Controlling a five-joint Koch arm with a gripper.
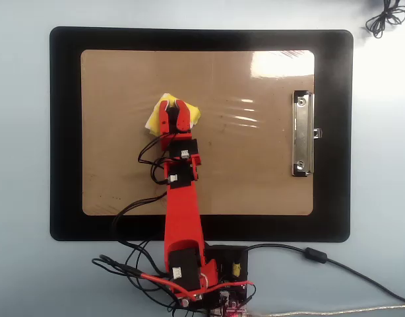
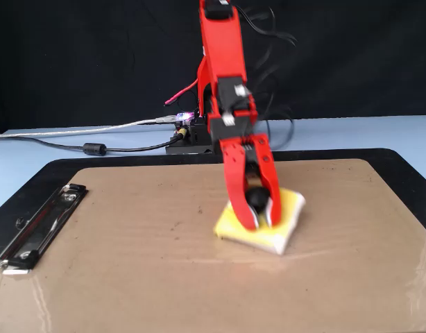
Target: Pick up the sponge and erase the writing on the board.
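The red gripper (image 2: 258, 216) is clamping the black knob on top of the sponge (image 2: 282, 225), its two jaws closed narrowly around the knob, and it is pressing the yellow block flat against the board (image 2: 130, 277). In the overhead view the sponge (image 1: 154, 119) is lying left of the board's centre and nearer the far long edge than the near one, well away from the metal clip (image 1: 303, 134) on the right short edge. In the fixed view the block is sitting a little right of centre, its white underside touching the glossy surface.

No writing is showing on the board (image 1: 255, 172) in either view. Only a few faint specks are visible near the lower left corner in the overhead view, and whether marks are hiding under the sponge cannot be told. Judged from that, the wiping looks nearly complete.

Several things could go wrong from here. The grip is only on the small round knob, so a sideways drag with heavy downward pressure could twist the sponge out of the jaws or tip it onto an edge. The board is resting loose on the black mat (image 1: 64, 132), and a hard push could slide it. The trailing cables (image 1: 146, 165) beside the arm could brush the surface or snag on a long sweep. Lifting too early could leave a smear unnoticed beneath the block.
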